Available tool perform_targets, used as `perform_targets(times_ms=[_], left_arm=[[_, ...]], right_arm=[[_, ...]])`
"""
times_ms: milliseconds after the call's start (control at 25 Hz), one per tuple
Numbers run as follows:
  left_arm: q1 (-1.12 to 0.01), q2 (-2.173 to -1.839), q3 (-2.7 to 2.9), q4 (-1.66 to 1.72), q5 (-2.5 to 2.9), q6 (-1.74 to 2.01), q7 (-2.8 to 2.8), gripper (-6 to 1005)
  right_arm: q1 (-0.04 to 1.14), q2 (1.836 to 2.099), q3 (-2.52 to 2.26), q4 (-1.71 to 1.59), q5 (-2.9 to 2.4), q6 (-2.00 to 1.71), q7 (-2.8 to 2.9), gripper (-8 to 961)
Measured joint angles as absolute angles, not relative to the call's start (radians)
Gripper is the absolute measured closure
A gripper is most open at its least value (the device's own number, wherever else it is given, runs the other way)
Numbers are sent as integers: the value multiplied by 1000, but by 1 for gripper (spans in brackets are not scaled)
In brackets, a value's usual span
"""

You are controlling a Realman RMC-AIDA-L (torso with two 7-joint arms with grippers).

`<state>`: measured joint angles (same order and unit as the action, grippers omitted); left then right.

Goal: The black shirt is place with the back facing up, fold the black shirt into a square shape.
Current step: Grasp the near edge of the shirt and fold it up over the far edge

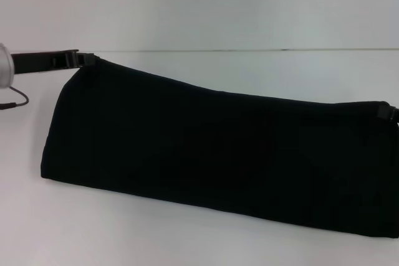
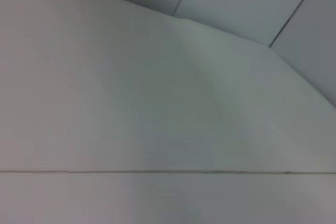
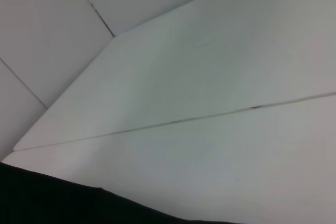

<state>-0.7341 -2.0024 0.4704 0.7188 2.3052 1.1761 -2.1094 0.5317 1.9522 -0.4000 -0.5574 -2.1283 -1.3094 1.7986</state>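
Observation:
The black shirt (image 1: 212, 154) hangs stretched between both grippers above the white table (image 1: 124, 228), its lower edge trailing on the surface. At the upper left, my left gripper (image 1: 86, 59) is shut on the shirt's top corner. My right gripper (image 1: 388, 111) pinches the opposite top corner at the right edge of the head view, lower than the left one. The top edge of the shirt slopes down from left to right. A dark strip of the black shirt (image 3: 47, 198) shows in the right wrist view. The left wrist view shows only bare table and the pale panels beyond it.
The white table (image 2: 157, 129) runs back to a pale wall, with a thin seam line (image 3: 210, 116) across it. A thin dark cable (image 1: 15, 101) loops off the left arm at the left edge.

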Motion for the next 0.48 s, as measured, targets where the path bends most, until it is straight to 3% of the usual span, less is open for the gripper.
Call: perform_targets(times_ms=[480], left_arm=[[-754, -2019, 499, 614, 2283, 970, -2031, 898]], right_arm=[[541, 1950, -414, -502, -2177, -1211, 1814, 927]])
